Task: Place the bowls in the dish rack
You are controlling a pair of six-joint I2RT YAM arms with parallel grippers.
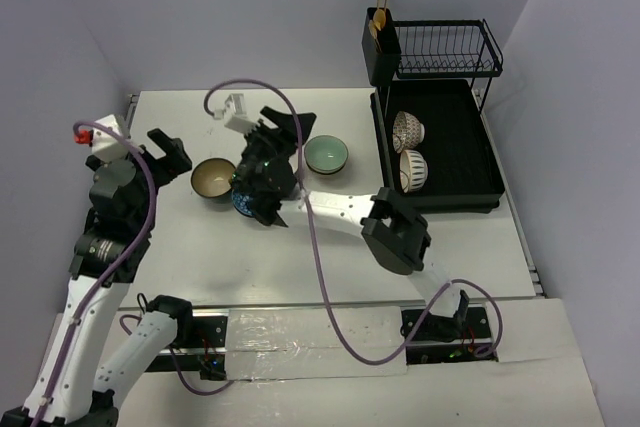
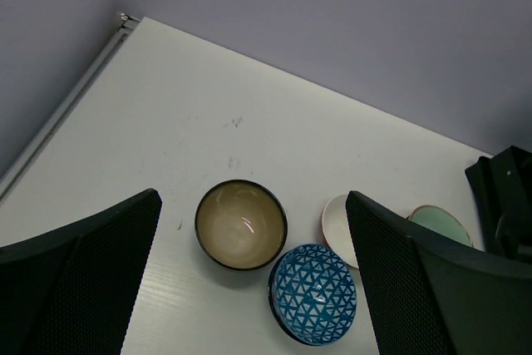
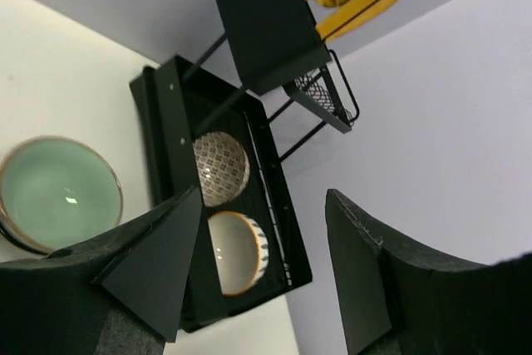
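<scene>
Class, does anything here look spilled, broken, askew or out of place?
Nothing stands out. The tan bowl, blue bowl, white bowl and mint bowl sit upright on the table; the far patterned bowl and near patterned bowl lie tipped in the dish rack. No spills or cracks show.

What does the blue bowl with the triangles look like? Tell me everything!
The blue bowl is small, round, shiny like glazed ceramic, with white triangle lines inside and a dark rim. It sits upright and empty on the white table, right beside the tan bowl. Nothing grips it. From above, the right arm hides most of it.
</scene>
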